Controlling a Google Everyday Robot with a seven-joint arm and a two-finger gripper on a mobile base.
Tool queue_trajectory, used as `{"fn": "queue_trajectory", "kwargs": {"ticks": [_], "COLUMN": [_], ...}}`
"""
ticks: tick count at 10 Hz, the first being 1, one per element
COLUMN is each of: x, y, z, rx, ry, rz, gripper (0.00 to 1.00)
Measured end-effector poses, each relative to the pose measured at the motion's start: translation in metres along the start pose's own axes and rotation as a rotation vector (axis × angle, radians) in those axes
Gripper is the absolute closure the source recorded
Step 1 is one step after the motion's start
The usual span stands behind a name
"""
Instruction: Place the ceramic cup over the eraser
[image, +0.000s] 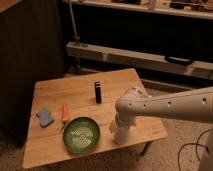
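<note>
The eraser (97, 92), a slim black block, stands upright near the middle of the wooden table (55, 90). My white arm reaches in from the right and bends down at the table's front right. The gripper (120, 134) points down there, just right of the green plate (81, 134) and in front of and to the right of the eraser, apart from it. The white ceramic cup stands on the table under the white gripper.
A blue pad (45, 117) and a small orange item (65, 113) lie on the left half of the table. Dark shelving and a metal rail (140, 55) stand behind the table. The table's front edge is close to the gripper.
</note>
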Motion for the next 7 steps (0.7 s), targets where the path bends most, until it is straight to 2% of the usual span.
{"fn": "queue_trajectory", "kwargs": {"ticks": [3,4,5,6,7], "x": [0.002,0.004,0.003,0.002,-0.003], "y": [0.004,0.006,0.009,0.011,0.014], "z": [-0.014,-0.030,-0.048,-0.070,-0.102], "rx": [0.015,0.031,0.044,0.061,0.084], "ry": [-0.009,-0.010,-0.018,-0.028,-0.049], "rz": [-0.016,-0.014,-0.014,-0.020,-0.028], "gripper": [0.80,0.92,0.98,1.00,1.00]}}
